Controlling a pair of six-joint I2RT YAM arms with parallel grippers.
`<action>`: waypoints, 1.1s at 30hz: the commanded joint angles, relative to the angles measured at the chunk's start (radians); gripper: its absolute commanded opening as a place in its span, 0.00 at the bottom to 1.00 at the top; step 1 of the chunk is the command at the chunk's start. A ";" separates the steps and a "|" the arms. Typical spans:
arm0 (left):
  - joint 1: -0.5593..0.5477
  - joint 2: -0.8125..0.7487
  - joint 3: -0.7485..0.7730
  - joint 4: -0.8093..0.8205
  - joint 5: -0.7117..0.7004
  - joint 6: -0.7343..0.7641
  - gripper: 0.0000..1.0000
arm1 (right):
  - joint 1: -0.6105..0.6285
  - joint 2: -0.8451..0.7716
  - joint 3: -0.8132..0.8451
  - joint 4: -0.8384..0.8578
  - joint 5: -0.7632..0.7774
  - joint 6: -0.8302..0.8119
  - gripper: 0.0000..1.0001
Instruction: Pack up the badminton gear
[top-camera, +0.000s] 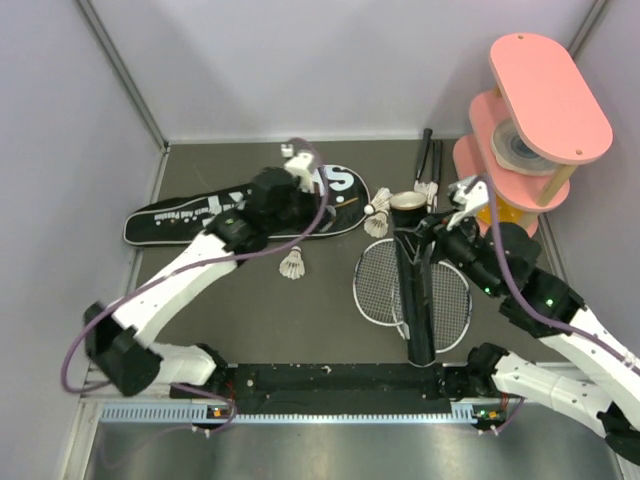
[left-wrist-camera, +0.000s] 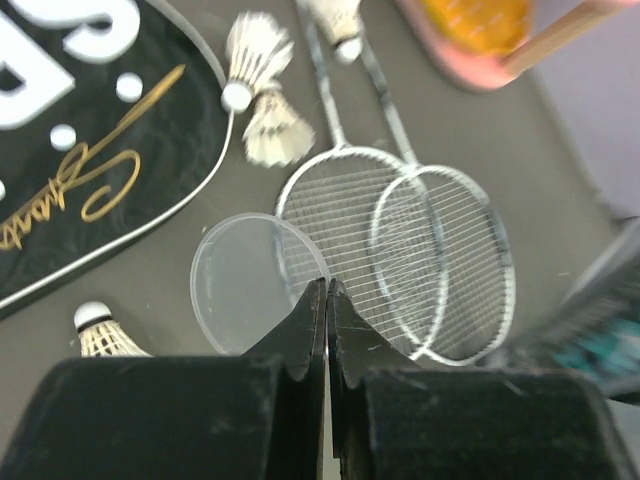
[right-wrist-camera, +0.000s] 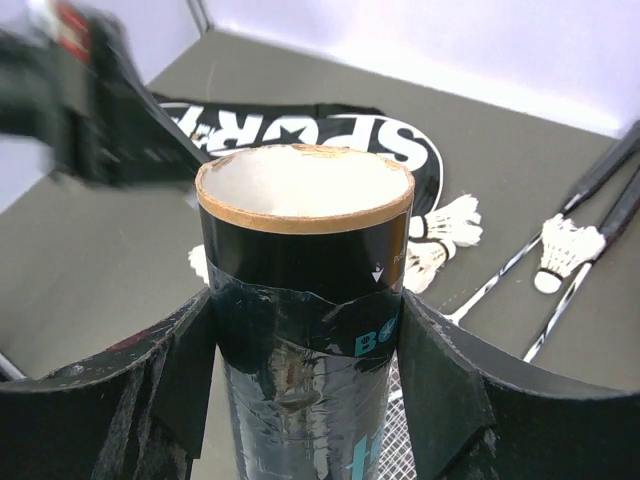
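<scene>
My right gripper (top-camera: 412, 245) (right-wrist-camera: 305, 300) is shut on the long black shuttle tube (top-camera: 417, 300) (right-wrist-camera: 305, 250), which stands upright over the racket heads with its mouth uncovered. My left gripper (top-camera: 305, 205) (left-wrist-camera: 327, 285) hovers over the black "SPORT" bag (top-camera: 200, 215) (left-wrist-camera: 90, 150). Its jaws are shut and appear to pinch the rim of a clear round lid (left-wrist-camera: 240, 285). Two silver rackets (top-camera: 380, 285) (left-wrist-camera: 345, 225) lie overlapped, handles pointing to the back. Several white shuttlecocks lie loose: one (top-camera: 293, 266) (left-wrist-camera: 100, 335) near the bag, a pair (top-camera: 380, 218) (left-wrist-camera: 270, 120), another (top-camera: 430, 190) by the handles.
A pink tiered stand (top-camera: 540, 110) holding a tape roll (top-camera: 520, 150) fills the back right corner, close to my right arm. Grey walls close in the left and back of the dark mat (top-camera: 250, 320). A black rail (top-camera: 330, 380) runs along the near edge.
</scene>
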 joint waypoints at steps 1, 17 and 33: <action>-0.079 0.172 0.008 0.001 -0.289 -0.011 0.00 | -0.007 -0.072 0.005 0.051 0.075 0.036 0.23; -0.087 0.584 0.092 0.035 -0.241 -0.097 0.04 | -0.007 -0.148 0.008 0.031 0.033 0.091 0.24; -0.066 -0.027 -0.213 0.237 -0.048 -0.108 0.75 | -0.007 -0.070 0.029 -0.008 0.036 0.260 0.22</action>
